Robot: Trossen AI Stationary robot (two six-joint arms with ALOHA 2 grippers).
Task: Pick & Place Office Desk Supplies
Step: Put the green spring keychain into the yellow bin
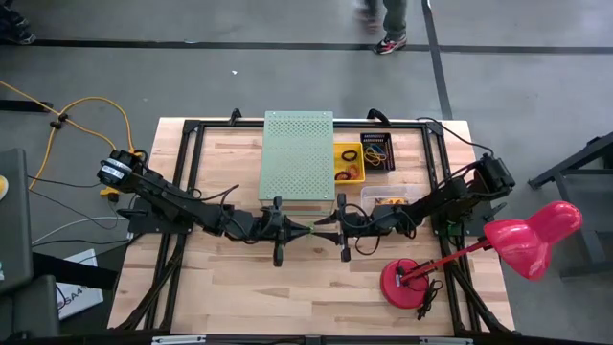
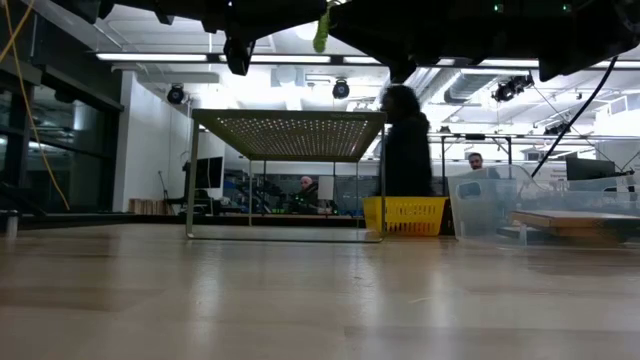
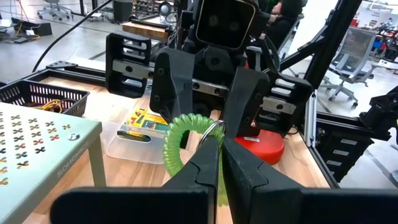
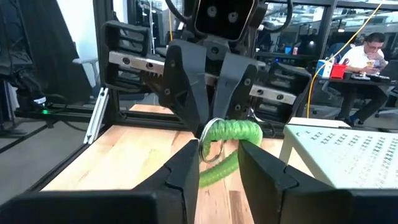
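Seen from above, the pale-green perforated box (image 1: 298, 156) sits at the far middle of the wooden worktop (image 1: 239, 287). Just right of it stands a yellow bin (image 1: 348, 163) with band loops, then a black tray (image 1: 376, 151). Directly in front of the box the left claw (image 1: 295, 230) and right claw (image 1: 326, 228) meet tip to tip, a green loop (image 1: 310, 230) between them. A pink lamp (image 1: 522, 238) stands well right of the box, its red base (image 1: 410, 284) on the worktop.

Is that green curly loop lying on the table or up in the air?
In the air: the green coil hangs between both grippers, the left fingers shut on its ring.
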